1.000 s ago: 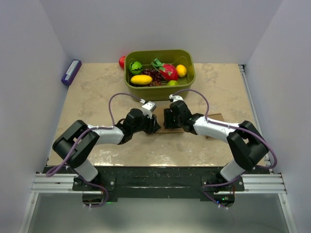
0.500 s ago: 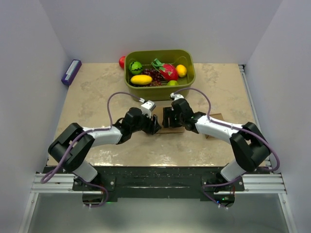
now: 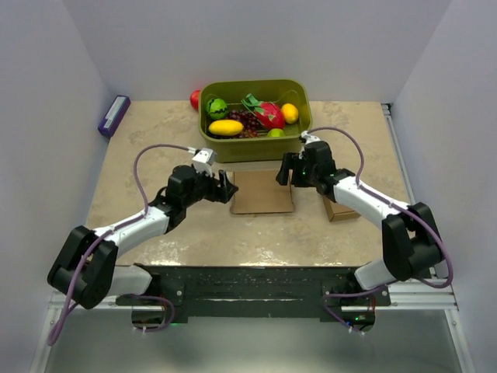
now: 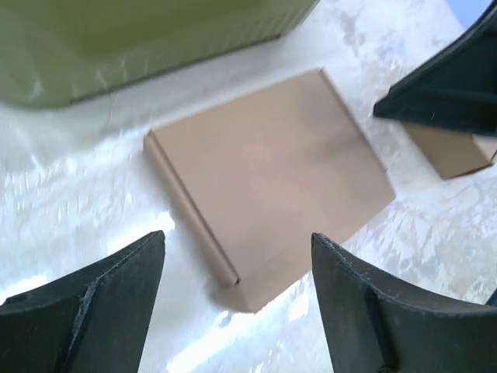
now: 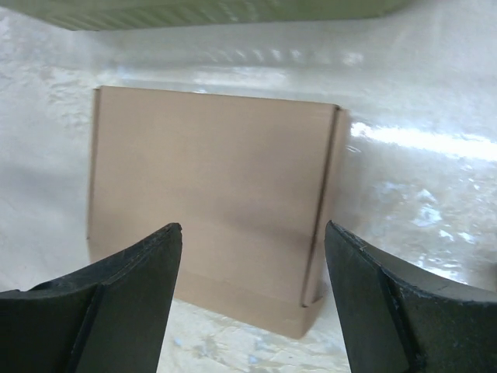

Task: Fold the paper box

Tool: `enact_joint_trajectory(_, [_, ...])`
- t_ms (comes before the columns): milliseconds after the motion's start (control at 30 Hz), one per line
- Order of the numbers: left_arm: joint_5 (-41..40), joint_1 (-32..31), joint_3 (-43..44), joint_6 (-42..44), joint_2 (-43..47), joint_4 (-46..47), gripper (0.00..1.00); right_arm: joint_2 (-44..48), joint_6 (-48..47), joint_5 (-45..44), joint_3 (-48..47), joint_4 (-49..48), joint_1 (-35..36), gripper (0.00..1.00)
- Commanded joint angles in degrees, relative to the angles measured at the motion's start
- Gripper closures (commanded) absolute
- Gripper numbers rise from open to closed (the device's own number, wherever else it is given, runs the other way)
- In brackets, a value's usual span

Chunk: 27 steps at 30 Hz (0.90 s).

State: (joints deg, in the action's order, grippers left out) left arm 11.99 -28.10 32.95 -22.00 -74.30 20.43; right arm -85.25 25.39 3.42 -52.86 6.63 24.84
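Left gripper (image 3: 226,188) and right gripper (image 3: 285,172), withdrawn from paper box (image 3: 262,193) by bin (image 3: 256,148), gape empty.

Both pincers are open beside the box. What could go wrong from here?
The paper box lies flat close to the green bin; a push could jam it against that wall. The small cardboard cube sits beside the right arm; a sweep might knock it.

The top camera looked down from behind over the whole table (image 3: 155,148). Both wrist cameras sat close above the paper box (image 4: 268,167), from opposite sides, and every view shared it.
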Motion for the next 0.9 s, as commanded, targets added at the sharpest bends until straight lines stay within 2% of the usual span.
enact_joint_trajectory(0, [2.78, 0.5, -3.41, -1.99, 3.46, -0.03, 0.2, -2.19, -0.51, 7.12, 2.93, -4.69, -3.83, 0.26])
enact_joint_trajectory(167, [2.51, 0.68, -6.58, -3.05, 6.79, -0.38, 0.2, -5.0, 0.54, 11.34, 5.57, -9.7, -6.82, 0.34])
enact_joint_trajectory(200, [2.34, 0.76, -6.76, -3.14, 7.24, -0.47, 0.2, -5.53, 0.71, 12.48, 5.92, -10.23, -7.26, 0.39])
enact_joint_trajectory(400, [1.28, 1.03, -7.11, -3.31, 9.44, -2.14, 0.2, -9.05, 2.39, 17.05, 8.74, -15.59, -9.46, 0.53])
enact_joint_trajectory(600, [0.41, 1.2, -6.76, -3.49, 10.58, -3.28, 0.19, -10.55, 3.18, 20.13, 9.44, -17.53, -10.25, 0.76])
enact_joint_trajectory(867, [-0.12, 2.69, -6.5, -3.4, 12.16, -5.04, 0.19, -11.6, 4.23, 21.89, 10.94, -18.94, -10.69, 0.88])
